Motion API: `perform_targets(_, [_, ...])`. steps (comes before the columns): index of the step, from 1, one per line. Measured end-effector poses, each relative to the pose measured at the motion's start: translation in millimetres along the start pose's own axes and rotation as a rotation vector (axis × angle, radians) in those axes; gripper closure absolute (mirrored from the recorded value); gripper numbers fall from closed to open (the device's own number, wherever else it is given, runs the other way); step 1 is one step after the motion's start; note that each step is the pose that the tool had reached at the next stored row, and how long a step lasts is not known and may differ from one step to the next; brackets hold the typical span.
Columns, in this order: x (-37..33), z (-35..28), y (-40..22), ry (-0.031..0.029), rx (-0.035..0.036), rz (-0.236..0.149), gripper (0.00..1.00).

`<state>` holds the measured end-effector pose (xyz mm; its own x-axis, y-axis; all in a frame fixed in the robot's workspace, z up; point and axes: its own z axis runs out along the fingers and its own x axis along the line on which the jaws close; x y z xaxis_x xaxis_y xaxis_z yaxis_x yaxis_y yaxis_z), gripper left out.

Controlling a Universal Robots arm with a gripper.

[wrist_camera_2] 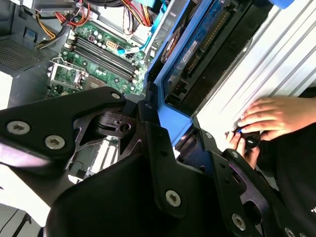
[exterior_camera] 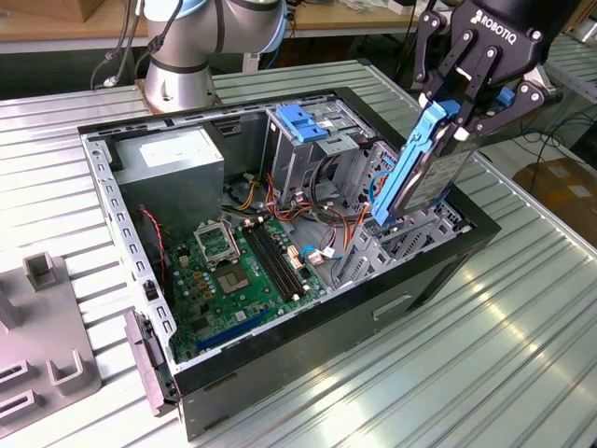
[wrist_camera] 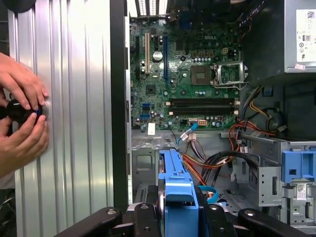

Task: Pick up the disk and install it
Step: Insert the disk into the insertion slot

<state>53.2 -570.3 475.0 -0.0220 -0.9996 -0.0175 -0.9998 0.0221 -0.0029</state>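
The ribbed metal surface [exterior_camera: 532, 364] takes up most of the exterior view. An open PC tower case [exterior_camera: 308, 345] lies on its side across the middle of it. Inside the case, the grey power supply [exterior_camera: 173, 173] sits toward the upper left of the frame, and the green motherboard [exterior_camera: 233, 280] is below it near the centre. The metal drive cage with its blue handle [exterior_camera: 303, 121] is at top centre.

The gripper [exterior_camera: 462, 103] hangs in the upper right. Its fingers are clenched on the top end of the disk [exterior_camera: 424, 177], grabbing it by the light blue carrier rail. The disk is steeply tilted, with its lower end dipping in among the bay brackets at the case's end on the exterior view's right. I can't tell if it's touching anything there.

In the first wrist view, a person's hands [wrist_camera: 22, 113] rest on the surface beside the case, holding a small black knob [wrist_camera: 17, 109].
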Motion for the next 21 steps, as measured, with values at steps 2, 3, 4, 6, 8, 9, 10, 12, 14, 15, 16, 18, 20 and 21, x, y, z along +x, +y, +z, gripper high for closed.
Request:
perform_targets(2, [0.0,1.2,-0.4,0.0001,-0.0001,0.0,0.63])
perform_targets(3, [0.0,2.1,-0.8,0.0001,-0.0001,-0.001,0.63])
perform_targets(4, [0.0,3.1,-1.0,0.0,-0.0001,0.0,0.63])
perform_targets(6, [-0.1,5.0,-1.5,-0.0001,-0.0001,0.0,0.63])
perform_targets(8, [-1.3,7.5,-2.3,0.0,-0.0004,0.0,0.63])
perform_targets(9, [-1.4,9.3,-2.6,-0.0001,-0.0005,0.0,0.63])
perform_targets(10, [-1.4,11.0,-2.9,0.0,-0.0007,-0.001,0.63])
perform_targets(12, [-1.5,14.1,-3.5,0.0001,-0.0012,0.0,0.63])
perform_targets(14, [-1.4,16.4,-3.8,0.0001,-0.0015,0.0,0.63])
perform_targets(15, [-1.4,17.6,-3.9,0.0,-0.0016,0.0,0.63])
perform_targets(16, [-1.4,18.4,-4.0,0.0,-0.0016,0.0,0.63])
perform_targets(18, [-1.4,19.9,-4.1,0.0,-0.0019,0.0,0.63])
perform_targets(20, [-1.4,21.3,-4.6,0.0,-0.0022,-0.001,0.63])
perform_targets(21, [-1.4,21.9,-5.1,0.0001,-0.0024,-0.001,0.63])
